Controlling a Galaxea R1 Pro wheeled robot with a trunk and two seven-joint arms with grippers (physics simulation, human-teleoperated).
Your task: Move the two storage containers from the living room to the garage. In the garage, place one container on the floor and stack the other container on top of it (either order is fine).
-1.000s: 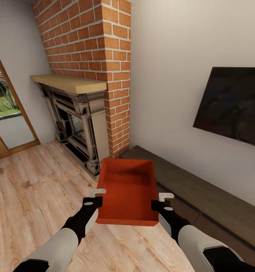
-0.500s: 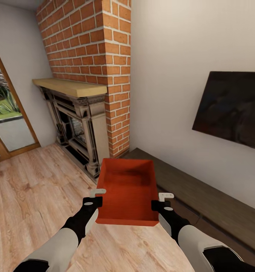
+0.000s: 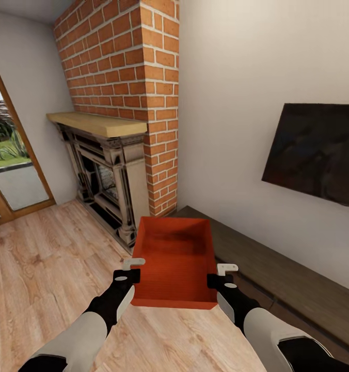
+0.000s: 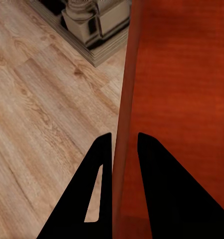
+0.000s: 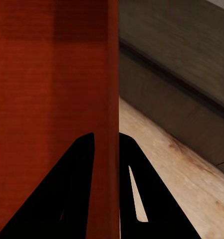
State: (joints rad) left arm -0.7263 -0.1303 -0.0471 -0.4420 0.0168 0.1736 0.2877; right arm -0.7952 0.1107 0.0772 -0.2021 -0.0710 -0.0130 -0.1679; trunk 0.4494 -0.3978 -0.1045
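Note:
I hold one orange-red storage container [image 3: 175, 263] level in front of me, above the light wood plank floor of the living room. My left gripper [image 3: 135, 273] is shut on the container's left wall [image 4: 123, 124], one finger on each side of the thin wall. On the opposite side, my right gripper [image 3: 216, 276] is shut on the right wall [image 5: 111, 99] in the same way. The container is empty and has no lid.
A red brick chimney [image 3: 138, 93] and an ornate fireplace [image 3: 107, 170] stand ahead on the left. A black TV [image 3: 314, 152] hangs on the right wall above a long dark low bench [image 3: 278, 268]. A glass door [image 3: 9, 150] is at far left.
The whole view has shifted slightly, with the fireplace and TV sliding in the picture, so the camera has moved. The container stays held the same way between both grippers.

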